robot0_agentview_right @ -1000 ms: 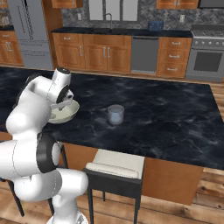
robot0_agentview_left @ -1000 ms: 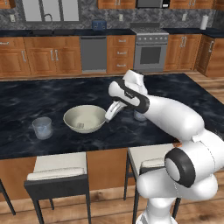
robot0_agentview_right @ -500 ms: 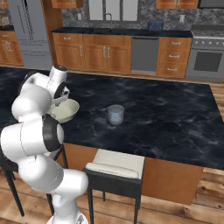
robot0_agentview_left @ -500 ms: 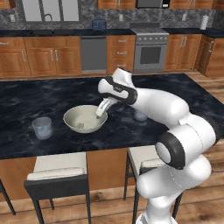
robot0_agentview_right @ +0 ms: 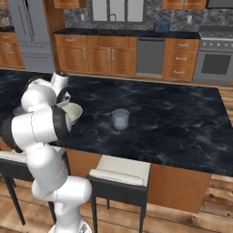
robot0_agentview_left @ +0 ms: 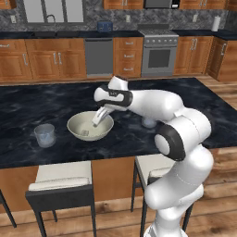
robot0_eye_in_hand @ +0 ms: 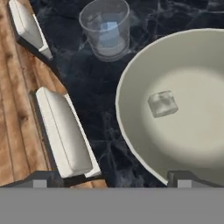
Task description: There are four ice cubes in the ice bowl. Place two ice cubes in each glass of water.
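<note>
The cream ice bowl (robot0_agentview_left: 104,131) (robot0_eye_in_hand: 192,140) sits on the dark counter, and one ice cube (robot0_eye_in_hand: 162,103) (robot0_agentview_left: 85,133) lies on its floor. My gripper (robot0_agentview_left: 98,119) (robot0_eye_in_hand: 111,179) hangs over the bowl's near side, open, with nothing between its fingers. One glass of water (robot0_agentview_left: 45,135) (robot0_eye_in_hand: 106,27) stands left of the bowl, and pale ice shows inside it. The other glass (robot0_agentview_left: 149,122) (robot0_agentview_right: 120,119) stands to the bowl's right, partly behind my arm in the left base view. My arm hides most of the bowl (robot0_agentview_right: 75,110) in the right base view.
Two stools with white cushions (robot0_agentview_left: 59,176) (robot0_agentview_left: 155,166) stand against the island's near edge, below the bowl. In the hand view they lie to the left (robot0_eye_in_hand: 61,131) (robot0_eye_in_hand: 25,24). Cabinets, oven and sink line the far wall.
My arm has swung left and my open gripper has come from the bowl's right rim to over its inside, a little lower. The bowl and glasses have not moved.
</note>
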